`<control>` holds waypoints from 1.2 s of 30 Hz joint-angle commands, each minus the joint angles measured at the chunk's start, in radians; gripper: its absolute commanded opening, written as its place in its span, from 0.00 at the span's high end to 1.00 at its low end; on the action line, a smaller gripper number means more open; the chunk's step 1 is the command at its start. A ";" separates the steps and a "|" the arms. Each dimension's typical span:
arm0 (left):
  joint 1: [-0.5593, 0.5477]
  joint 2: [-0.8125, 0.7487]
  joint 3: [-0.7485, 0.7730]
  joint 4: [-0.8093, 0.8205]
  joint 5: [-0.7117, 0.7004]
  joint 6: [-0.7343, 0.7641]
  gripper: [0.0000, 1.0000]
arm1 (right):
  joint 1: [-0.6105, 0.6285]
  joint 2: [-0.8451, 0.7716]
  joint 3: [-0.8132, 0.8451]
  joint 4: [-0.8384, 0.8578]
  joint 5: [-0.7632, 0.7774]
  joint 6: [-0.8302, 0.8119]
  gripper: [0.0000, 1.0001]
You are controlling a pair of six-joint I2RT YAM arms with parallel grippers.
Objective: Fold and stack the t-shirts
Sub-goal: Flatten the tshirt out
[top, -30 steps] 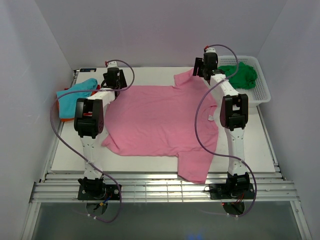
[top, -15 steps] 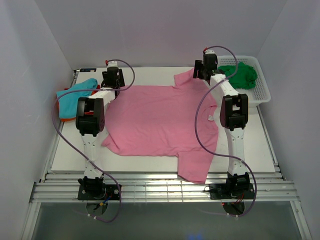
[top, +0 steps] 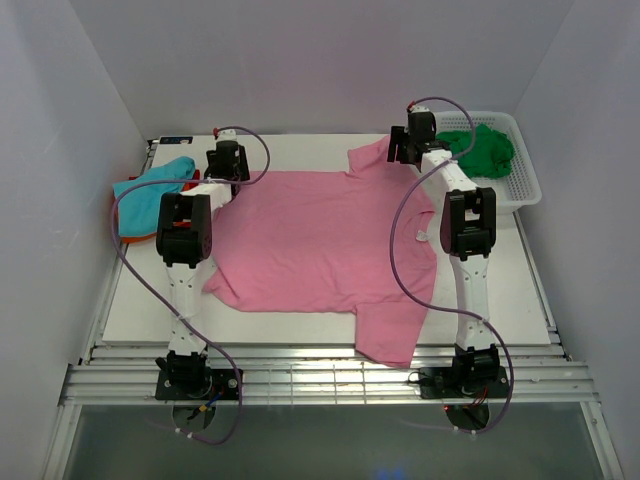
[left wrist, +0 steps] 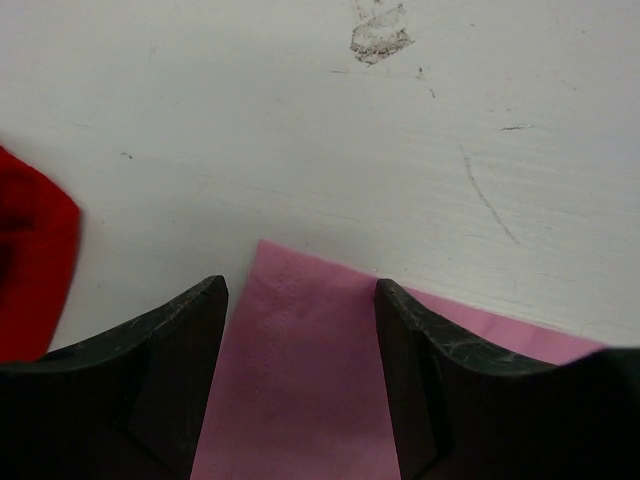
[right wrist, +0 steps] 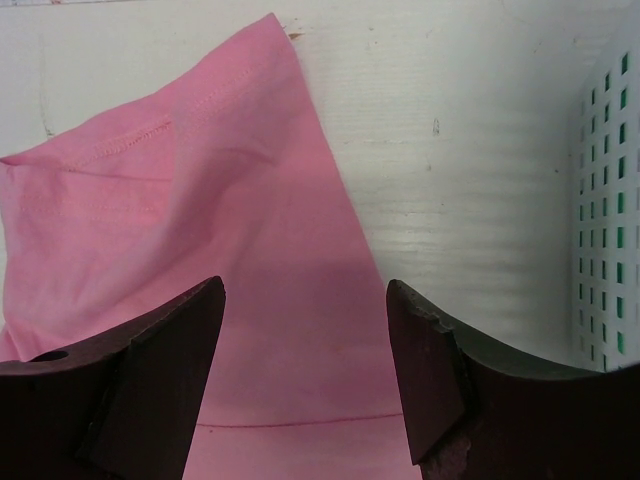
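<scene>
We see the large pink t-shirt [top: 320,240] spread flat across the middle of the white tabletop [top: 520,290], one sleeve drooping over the near edge. Our left gripper [left wrist: 300,290] sits at the shirt's far left corner, fingers apart with pink cloth lying between them, unclamped. Our right gripper [right wrist: 305,290] hangs over the far right sleeve, fingers likewise spread. The teal t-shirt [top: 155,180] lies on the orange t-shirt [top: 127,238] at the left edge. The dark green t-shirt [top: 478,150] fills the white mesh basket [top: 525,190] at the far right corner.
</scene>
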 commanded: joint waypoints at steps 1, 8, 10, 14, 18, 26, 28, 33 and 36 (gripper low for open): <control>0.008 -0.019 0.038 0.008 0.010 0.005 0.28 | -0.008 0.023 0.040 -0.008 -0.043 -0.001 0.28; 0.015 0.010 0.074 0.008 0.012 0.007 0.28 | -0.012 0.044 0.046 -0.011 -0.064 0.003 0.29; 0.015 0.013 0.078 0.010 0.012 0.004 0.29 | -0.013 0.052 0.052 -0.009 -0.078 0.004 0.29; 0.015 0.024 0.086 0.010 0.013 -0.003 0.28 | -0.013 0.072 0.074 -0.009 -0.086 0.009 0.29; 0.016 0.033 0.090 0.008 0.018 -0.004 0.29 | -0.019 0.080 0.083 0.003 -0.077 0.015 0.29; 0.016 0.047 0.103 0.002 0.020 -0.016 0.29 | -0.033 0.106 0.118 0.021 -0.072 0.039 0.29; 0.016 0.047 0.104 -0.001 0.021 -0.019 0.29 | -0.039 0.113 0.118 0.023 -0.075 0.045 0.29; 0.016 0.044 0.101 -0.004 0.026 -0.021 0.29 | -0.047 0.136 0.117 0.038 -0.075 0.071 0.29; 0.016 0.035 0.091 0.000 0.027 -0.021 0.29 | -0.053 0.144 0.117 0.066 -0.089 0.105 0.29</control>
